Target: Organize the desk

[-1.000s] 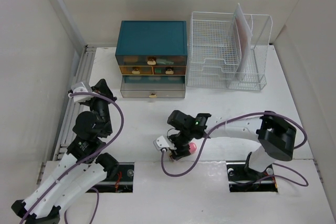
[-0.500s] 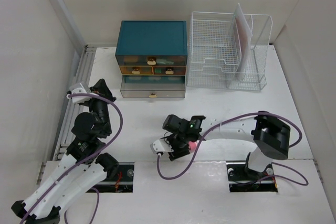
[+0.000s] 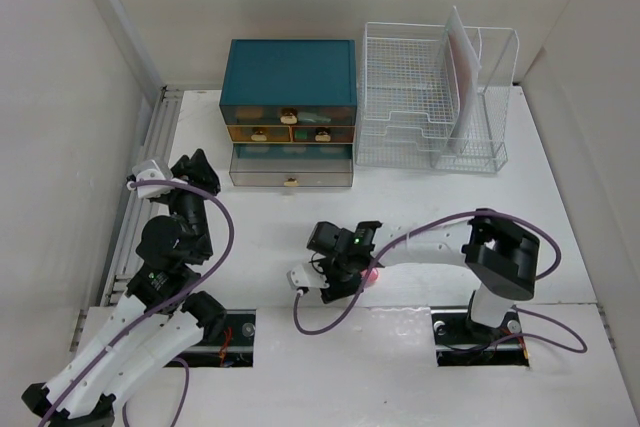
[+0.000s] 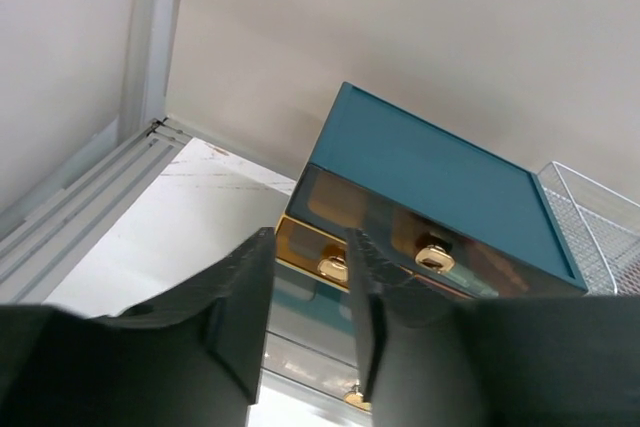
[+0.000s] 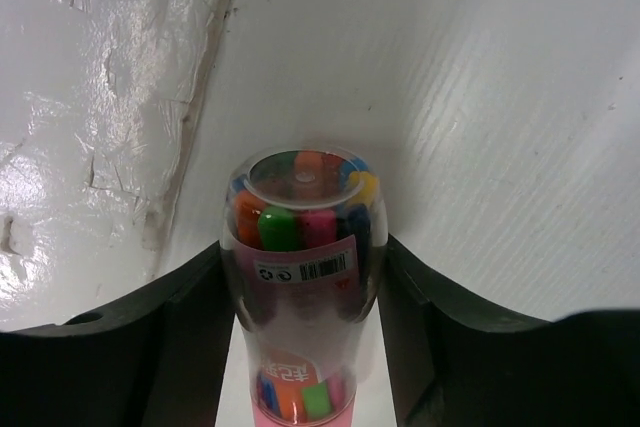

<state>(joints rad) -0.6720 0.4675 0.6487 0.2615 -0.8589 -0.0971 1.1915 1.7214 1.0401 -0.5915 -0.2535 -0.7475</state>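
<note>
One matte white bench (image 3: pixel 430 207) carries teal drawer box (image 3: pixel 289 72) and wire rack (image 3: pixel 405 97) at back; right end effector (image 5: pixel 305 265) grips a marker tube (image 5: pixel 303 212), left end effector (image 4: pixel 310 319) slightly parted, empty

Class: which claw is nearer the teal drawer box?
Left. The left claw sits just front-left of the drawer box; the right claw, gripping a marker tube, is farther away, toward the arms' bases.

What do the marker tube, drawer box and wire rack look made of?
Marker tube: glossy clear plastic; the coloured caps show through the wall.
Drawer box: matte teal shell, painted wood or plastic, can't tell which; tinted see-through drawer fronts, shiny gold-look knobs.
Wire rack: probably white-coated metal wire; thin mesh grid.
</note>
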